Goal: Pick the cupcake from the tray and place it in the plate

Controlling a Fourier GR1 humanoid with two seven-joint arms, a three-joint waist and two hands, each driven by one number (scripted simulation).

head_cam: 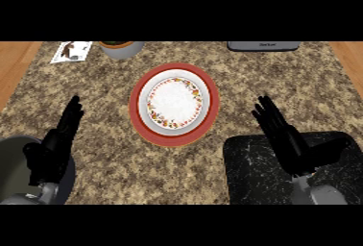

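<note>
cupcake is not something i can make out anywhere on the dark tray, which sits at the near right of the bench; the right hand lies over the tray's middle and may hide it, i cannot tell. that hand comes in from the lower edge on a grey forearm, its black fingers straight and spread, pointing away toward the far side, holding nothing. at the near left the left hand is likewise open, fingers straight and pointing up the view, with nothing in it; it rests partly over a rounded grey object at the lower left corner. between the two hands, farther out on the speckled stone top, stands the plate: white in the centre with a flowered band, set on a wide red rim, and bare of food. beyond it, near the far edge, a grey bowl sits left of centre, a printed card lies just left of that, and a dark grey appliance shows at the far right.
</note>
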